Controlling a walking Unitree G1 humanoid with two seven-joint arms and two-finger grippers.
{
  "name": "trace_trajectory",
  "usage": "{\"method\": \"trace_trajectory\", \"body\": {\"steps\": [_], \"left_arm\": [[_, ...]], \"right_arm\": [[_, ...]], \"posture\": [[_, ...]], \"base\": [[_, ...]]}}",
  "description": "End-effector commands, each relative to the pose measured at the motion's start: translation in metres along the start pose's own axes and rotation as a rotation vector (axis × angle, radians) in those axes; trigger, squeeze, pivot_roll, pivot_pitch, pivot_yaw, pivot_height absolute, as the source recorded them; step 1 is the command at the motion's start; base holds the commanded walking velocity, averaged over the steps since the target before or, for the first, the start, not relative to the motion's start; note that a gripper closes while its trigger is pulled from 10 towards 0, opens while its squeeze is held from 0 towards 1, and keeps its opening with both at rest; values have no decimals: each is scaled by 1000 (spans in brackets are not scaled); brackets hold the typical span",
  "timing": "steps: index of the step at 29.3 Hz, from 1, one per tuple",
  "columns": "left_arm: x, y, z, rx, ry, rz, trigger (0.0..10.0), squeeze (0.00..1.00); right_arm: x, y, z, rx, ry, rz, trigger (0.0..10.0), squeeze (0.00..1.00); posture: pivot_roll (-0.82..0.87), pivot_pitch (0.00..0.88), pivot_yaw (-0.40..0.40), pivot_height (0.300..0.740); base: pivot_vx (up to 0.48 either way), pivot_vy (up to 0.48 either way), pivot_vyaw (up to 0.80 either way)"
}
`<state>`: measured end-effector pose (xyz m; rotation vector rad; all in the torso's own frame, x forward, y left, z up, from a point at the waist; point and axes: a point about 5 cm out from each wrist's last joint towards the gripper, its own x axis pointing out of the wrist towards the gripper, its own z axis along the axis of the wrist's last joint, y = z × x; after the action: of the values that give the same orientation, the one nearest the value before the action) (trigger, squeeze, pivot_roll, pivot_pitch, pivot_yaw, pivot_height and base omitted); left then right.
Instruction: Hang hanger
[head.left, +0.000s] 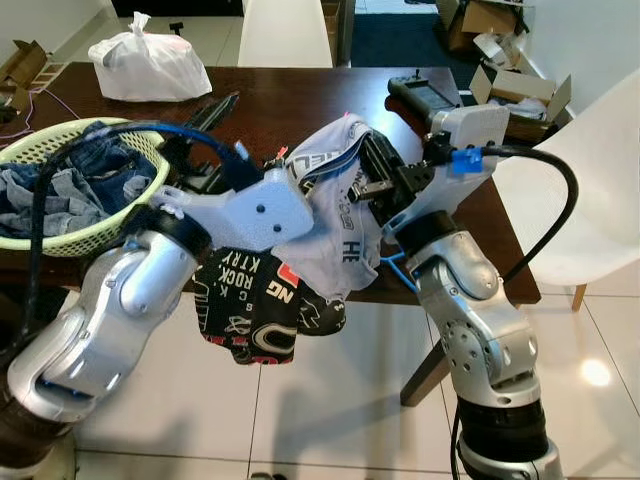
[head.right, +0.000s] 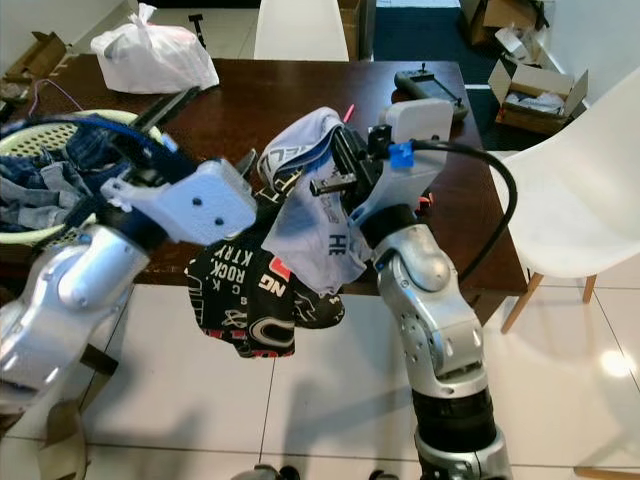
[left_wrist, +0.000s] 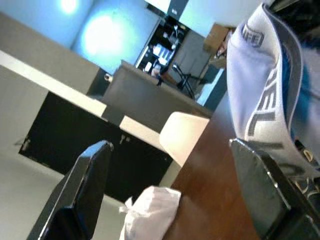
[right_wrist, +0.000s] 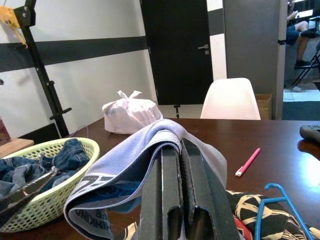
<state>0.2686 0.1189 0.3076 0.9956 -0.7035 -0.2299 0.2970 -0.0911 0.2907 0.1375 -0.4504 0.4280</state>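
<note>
Right gripper (right_wrist: 182, 200): jaws clamped on grey briefs (head.left: 335, 215), held above the worktop (head.left: 300, 100) edge. Left gripper (left_wrist: 175, 200): jaws apart beside the briefs. Blue hanger (right_wrist: 280, 207): lying on a black printed garment (head.left: 255, 305). 1 basket (head.left: 75, 235) at left.

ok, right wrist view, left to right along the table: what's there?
Green laundry basket → white plastic bag → grey garment pinched by the right gripper → pink pen → blue hanger.

Indoor lamp light, floor glare, blurry bluish left wrist view.
</note>
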Motion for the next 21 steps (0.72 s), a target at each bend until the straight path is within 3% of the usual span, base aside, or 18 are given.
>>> {"method": "trace_trajectory", "body": {"steps": [1,5,7,9,10,21], "left_arm": [[2,-3,0,8,-10,-14,10000,0],[4,-9,-2,-11,-11,-33,10000,0],[5,-20,-2,-86,-20,-79,10000,0],[5,-20,-2,-86,-20,-79,10000,0],[7,-27,2,-144,-49,-113,10000,0],[10,-39,18,-195,-133,-163,10000,0]], "right_arm": [[-1,3,-2,-1,-5,11,0,0],[-1,4,-2,-2,-7,10,0,0],[-1,3,-2,-5,-10,9,0,0],[-1,3,-2,-5,-10,9,0,0],[-2,3,-2,-7,-11,9,0,0],[-1,5,-3,-6,-13,18,0,0]], "posture": [[86,173,24,740],[84,173,25,740],[80,168,28,740],[80,168,28,740],[80,168,28,740],[78,159,28,740]], "base": [[0,0,0],[0,0,0],[0,0,0],[0,0,0],[0,0,0],[0,0,0]]}}
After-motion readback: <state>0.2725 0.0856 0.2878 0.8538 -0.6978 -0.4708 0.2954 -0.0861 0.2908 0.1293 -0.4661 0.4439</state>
